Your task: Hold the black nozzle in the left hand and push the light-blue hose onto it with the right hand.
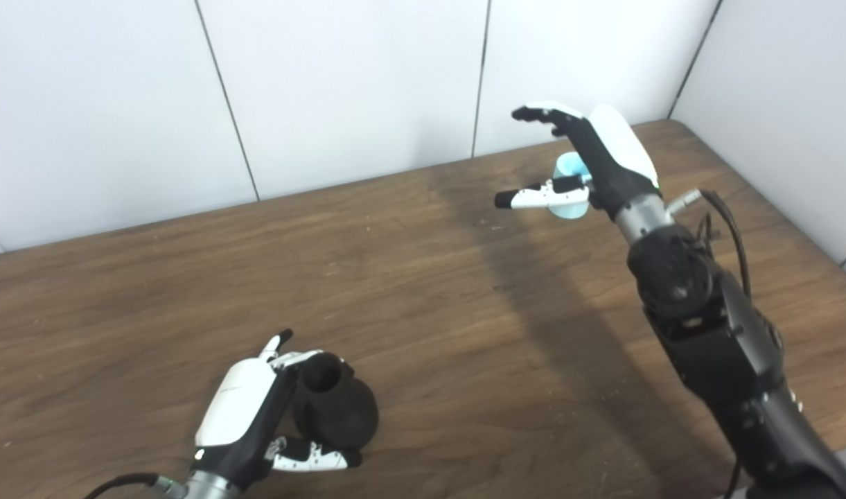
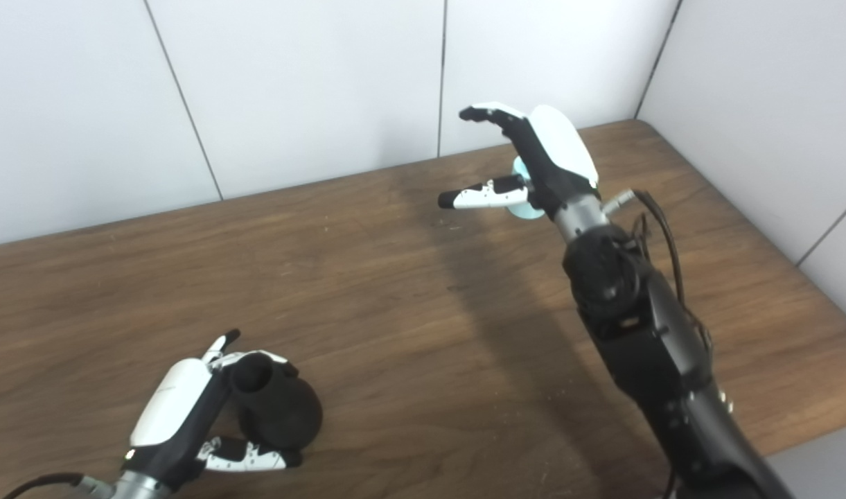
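The black nozzle (image 1: 336,409), a bulbous piece with an open round mouth facing up, stands on the wooden table (image 1: 187,291) at the near left. My left hand (image 1: 246,416) cups it from the left, fingers behind its neck and thumb along its base, with the fingers closed around it. At the far right my right hand (image 1: 582,156) hovers open, fingers stretched out and thumb pointing left. The light-blue hose (image 1: 568,170) lies just behind and under that hand, partly hidden by the palm and thumb; its open top and lower part show.
White wall panels (image 1: 339,90) close off the table's back and right side. The table's right corner (image 1: 679,128) lies just past my right hand. My right forearm (image 1: 714,333) with its loose cable reaches diagonally over the right part of the table.
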You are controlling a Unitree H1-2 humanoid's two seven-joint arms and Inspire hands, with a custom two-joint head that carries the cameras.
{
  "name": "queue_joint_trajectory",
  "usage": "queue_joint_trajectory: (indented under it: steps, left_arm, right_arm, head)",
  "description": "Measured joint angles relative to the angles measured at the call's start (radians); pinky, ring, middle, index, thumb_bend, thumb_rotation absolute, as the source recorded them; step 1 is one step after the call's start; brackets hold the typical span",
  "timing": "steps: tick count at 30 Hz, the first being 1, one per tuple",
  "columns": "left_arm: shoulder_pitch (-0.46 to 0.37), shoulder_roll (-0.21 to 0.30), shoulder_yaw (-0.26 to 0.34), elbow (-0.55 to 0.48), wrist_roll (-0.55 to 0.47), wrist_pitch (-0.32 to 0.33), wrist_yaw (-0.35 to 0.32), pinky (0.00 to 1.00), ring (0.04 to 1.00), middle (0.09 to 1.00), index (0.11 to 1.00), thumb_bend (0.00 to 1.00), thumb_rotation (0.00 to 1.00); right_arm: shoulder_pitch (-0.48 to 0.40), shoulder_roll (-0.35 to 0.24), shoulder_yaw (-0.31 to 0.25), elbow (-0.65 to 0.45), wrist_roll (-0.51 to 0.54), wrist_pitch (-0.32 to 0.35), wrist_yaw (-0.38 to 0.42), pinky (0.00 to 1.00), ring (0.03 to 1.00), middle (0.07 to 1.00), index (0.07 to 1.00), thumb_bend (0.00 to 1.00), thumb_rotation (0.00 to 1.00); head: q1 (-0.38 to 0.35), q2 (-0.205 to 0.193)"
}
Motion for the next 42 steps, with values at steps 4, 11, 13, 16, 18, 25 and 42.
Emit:
queue_joint_trajectory:
  steps: [4,11,13,16,18,25,42]
  left_arm:
    - [0.0,0.003,0.003,0.009,-0.002,-0.019,0.008,1.0,0.713,0.465,0.502,0.52,0.0]
    - [-0.001,0.003,0.007,0.027,-0.006,-0.037,0.022,1.0,0.713,0.464,0.503,0.52,0.0]
    - [-0.001,0.003,0.006,0.029,-0.007,-0.039,0.024,1.0,0.713,0.466,0.502,0.52,0.0]
    - [0.001,0.003,0.007,0.029,-0.007,-0.04,0.026,1.0,0.713,0.468,0.5,0.52,0.0]
    - [0.003,0.003,0.007,0.029,-0.007,-0.04,0.027,1.0,0.713,0.468,0.5,0.52,0.0]
    - [0.006,0.003,0.012,0.03,-0.016,-0.047,0.028,1.0,0.714,0.486,0.487,0.52,0.0]
    - [0.008,0.009,0.022,0.033,-0.03,-0.061,0.025,1.0,0.714,0.474,0.496,0.52,0.0]
  right_arm:
    - [-0.061,-0.03,0.018,0.079,-0.043,0.039,0.045,0.92,0.911,0.86,0.801,0.78,0.31]
    - [-0.171,-0.082,0.111,0.25,-0.155,0.068,0.102,0.9,0.942,0.885,0.831,0.88,0.29]
    - [-0.19,-0.091,0.12,0.279,-0.17,0.069,0.108,0.9,0.944,0.887,0.836,0.89,0.29]
    - [-0.229,-0.096,0.143,0.342,-0.188,0.077,0.125,0.91,0.947,0.89,0.842,0.92,0.29]
    - [-0.251,-0.101,0.161,0.391,-0.196,0.096,0.155,0.91,0.948,0.894,0.843,0.93,0.29]
    - [-0.291,-0.112,0.19,0.465,-0.221,0.131,0.201,0.9,0.927,0.914,0.846,0.96,0.28]
    - [-0.372,-0.096,0.168,0.649,-0.27,0.155,0.346,0.8,0.895,0.894,0.862,0.97,0.23]
  head:
    - [-0.011,-0.015]
    - [-0.011,-0.022]
    - [-0.008,-0.022]
    - [-0.006,-0.022]
    - [-0.006,-0.02]
    - [-0.029,-0.022]
    - [-0.032,-0.009]
